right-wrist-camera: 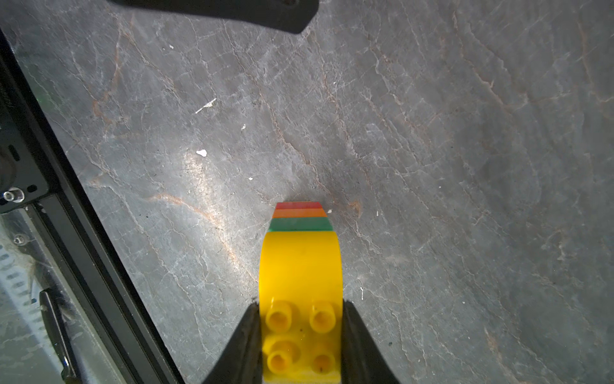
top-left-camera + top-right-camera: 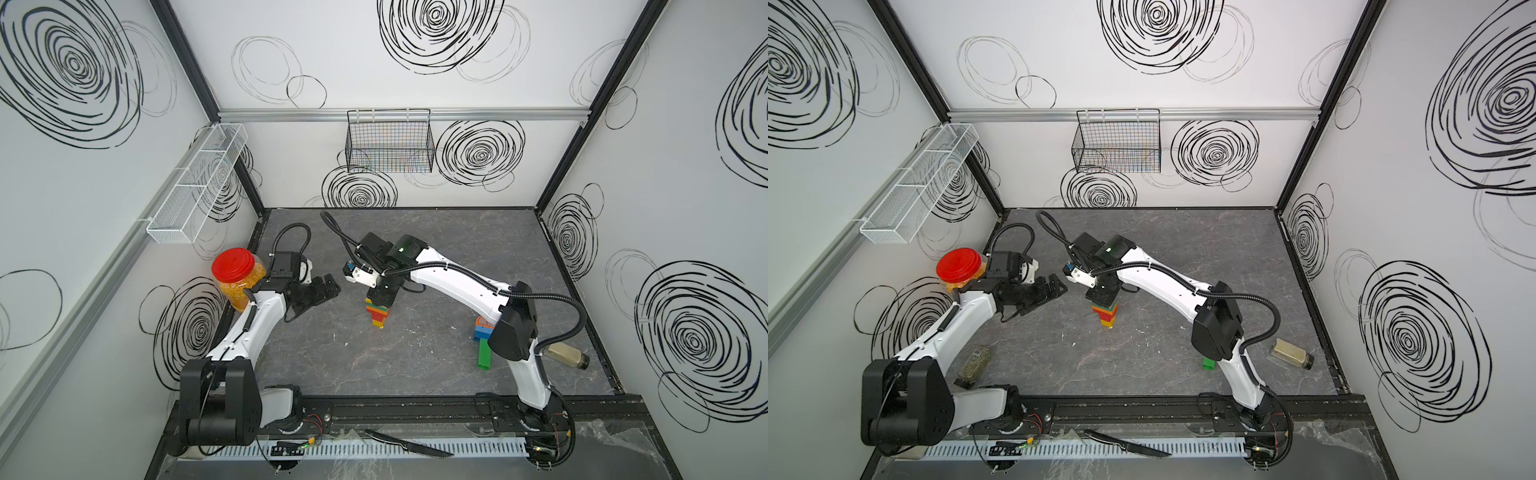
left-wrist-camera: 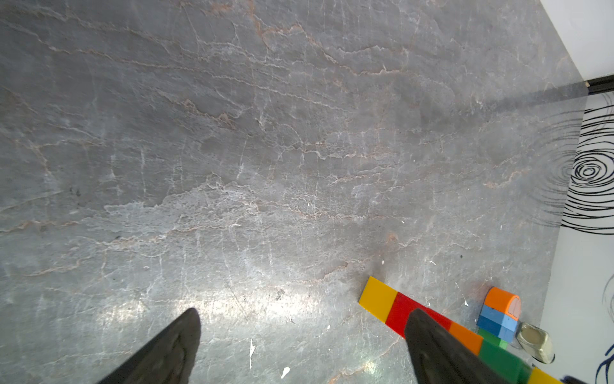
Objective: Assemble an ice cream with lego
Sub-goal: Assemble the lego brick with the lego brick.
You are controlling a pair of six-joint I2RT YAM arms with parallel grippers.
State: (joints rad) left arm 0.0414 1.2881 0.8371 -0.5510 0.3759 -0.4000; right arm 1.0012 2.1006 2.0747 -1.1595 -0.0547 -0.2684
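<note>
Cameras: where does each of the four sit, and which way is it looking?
Top views: high over the front edge, looking down at the table, both arms and the brick tower.
Left wrist: on the left arm, looking down past the open left gripper at the table; brick tower at the edge.
Right wrist: on the right arm, looking down along the brick tower, right gripper shut on it.
Shared: every view shows the brick tower.

The brick tower [image 2: 379, 312] stands on the table [image 2: 415, 365] at its middle, its top in my right gripper [image 1: 300, 309], my left gripper [image 2: 321, 296] apart to its left. Loose bricks [image 2: 483, 336] lie right of it, a bottle [image 2: 565, 355] beyond them; the jar [image 2: 239, 278] stands far left.
</note>
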